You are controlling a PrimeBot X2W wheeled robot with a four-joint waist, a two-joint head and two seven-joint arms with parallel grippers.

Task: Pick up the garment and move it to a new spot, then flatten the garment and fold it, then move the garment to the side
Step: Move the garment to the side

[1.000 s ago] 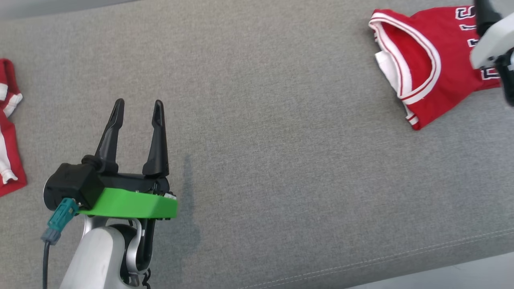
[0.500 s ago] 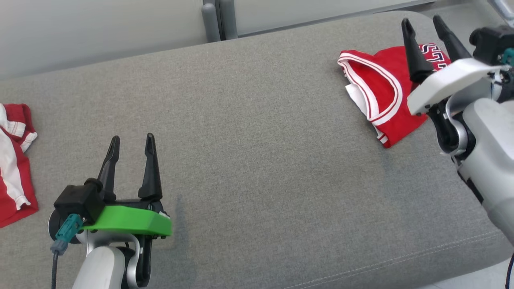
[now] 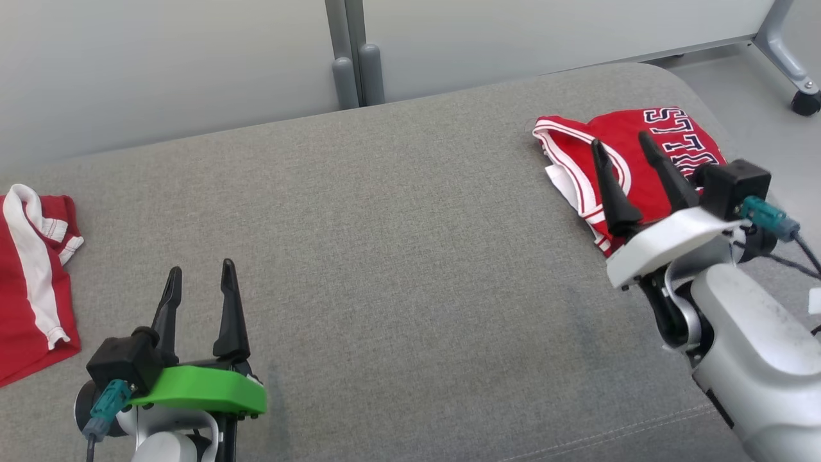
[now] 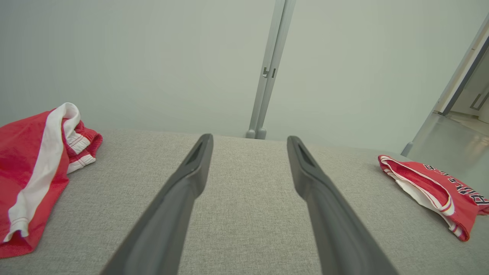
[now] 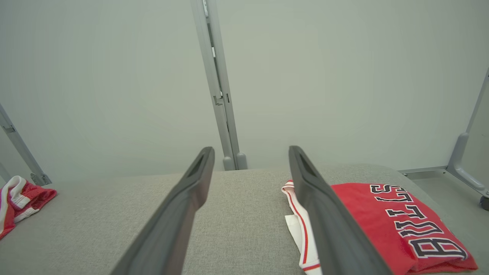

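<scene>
Folded red jersey (image 5: 363, 208) on grey cushion (image 5: 244, 217), jaws spread wide

Bright even light, soft shadows, sharp

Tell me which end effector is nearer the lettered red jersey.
Right. The right end effector sits at the near edge of the jersey; the left end effector is far across the cushion.

Grey woven upholstered bench (image 3: 410, 256) spans the frame, stitched seam (image 3: 609, 434) along its near edge. Behind far edge: pale grey wall panels (image 3: 160, 64), vertical grey post (image 3: 349, 58) between them. Grey floor (image 3: 731, 83) past far right corner, metal frame leg (image 3: 779, 45) on black caster (image 3: 806, 102). Light soft, even.
</scene>
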